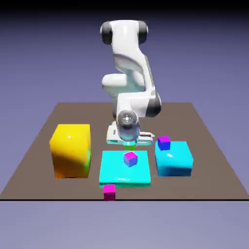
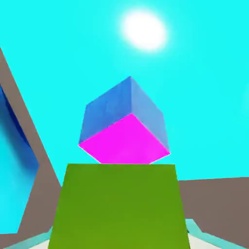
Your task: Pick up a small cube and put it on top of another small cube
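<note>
The end effector (image 1: 129, 141) hangs above the flat cyan slab (image 1: 113, 172), clamped on the small cube (image 2: 120, 206), which fills the bottom of the hand view in yellow-green. Just beyond it, a small magenta-and-blue cube (image 2: 125, 124) sits on the slab.

On the table (image 1: 214, 160), a flat slab (image 1: 114, 172) sits mid-front carrying a tiny cube (image 1: 130, 159). A big block (image 1: 71, 150) stands at the exterior view's left; another block (image 1: 175, 160) at its right bears a tiny cube (image 1: 164, 142). A third tiny cube (image 1: 109, 192) lies before the slab.
</note>
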Controlling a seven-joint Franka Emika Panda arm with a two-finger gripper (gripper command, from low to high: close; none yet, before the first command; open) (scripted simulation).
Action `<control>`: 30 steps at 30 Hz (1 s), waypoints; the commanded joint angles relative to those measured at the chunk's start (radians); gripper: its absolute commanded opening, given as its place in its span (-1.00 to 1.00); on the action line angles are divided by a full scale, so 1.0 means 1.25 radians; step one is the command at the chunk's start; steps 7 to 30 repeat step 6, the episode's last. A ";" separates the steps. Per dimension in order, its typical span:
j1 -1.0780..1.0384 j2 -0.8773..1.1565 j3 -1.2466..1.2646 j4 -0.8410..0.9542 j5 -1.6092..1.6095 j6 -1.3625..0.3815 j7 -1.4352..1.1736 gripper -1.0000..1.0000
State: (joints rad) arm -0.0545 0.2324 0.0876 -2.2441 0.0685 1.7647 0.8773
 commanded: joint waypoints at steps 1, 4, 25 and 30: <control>0.001 0.007 0.001 -0.027 -0.001 0.035 0.000 -1.00; 0.002 0.015 0.001 -0.054 0.000 0.069 -0.001 1.00; 0.000 0.000 0.000 0.001 -0.002 -0.001 0.000 1.00; 0.000 0.000 0.000 0.001 -0.002 -0.001 0.000 1.00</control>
